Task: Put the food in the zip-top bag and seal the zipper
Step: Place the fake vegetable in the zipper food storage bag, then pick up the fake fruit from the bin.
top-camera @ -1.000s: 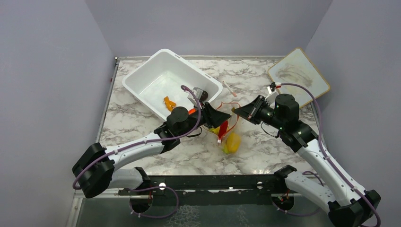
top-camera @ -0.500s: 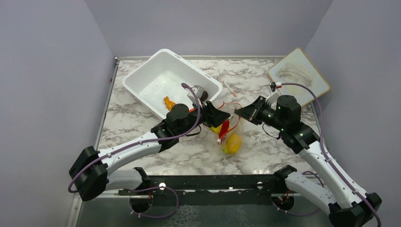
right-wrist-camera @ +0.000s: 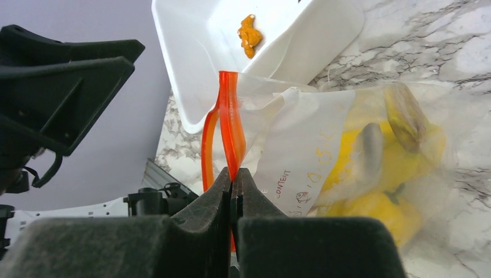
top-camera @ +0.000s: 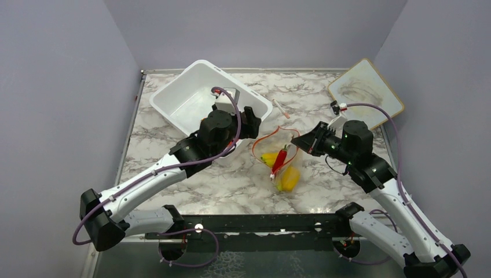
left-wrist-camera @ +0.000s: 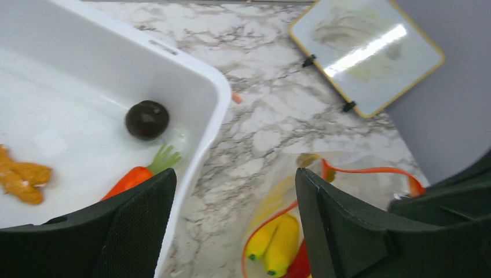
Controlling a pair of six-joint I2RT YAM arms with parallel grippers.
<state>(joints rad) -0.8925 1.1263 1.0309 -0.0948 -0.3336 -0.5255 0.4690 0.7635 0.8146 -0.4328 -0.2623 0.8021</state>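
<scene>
The clear zip-top bag (top-camera: 285, 165) lies mid-table with its mouth open. It holds the yellow banana (top-camera: 269, 157), the red chili (top-camera: 281, 160) and the yellow pepper (top-camera: 289, 178). My right gripper (top-camera: 299, 141) is shut on the red-orange zipper (right-wrist-camera: 229, 116) and holds the rim up. My left gripper (top-camera: 250, 120) is open and empty above the tub's near right corner. In the left wrist view the dark brown fruit (left-wrist-camera: 147, 119), the carrot (left-wrist-camera: 132, 179) and the orange bits (left-wrist-camera: 20, 176) lie in the white tub (left-wrist-camera: 191, 75). The bag's mouth (left-wrist-camera: 370, 171) lies to the right.
A wood-framed whiteboard (top-camera: 366, 88) lies at the back right. A small white-and-red stick (top-camera: 281, 108) lies between the tub and the bag. Grey walls close in the table on three sides.
My left gripper has pulled back from the bag's mouth up and left toward the tub. The chili now lies in the bag. My right gripper has kept its hold on the rim.
</scene>
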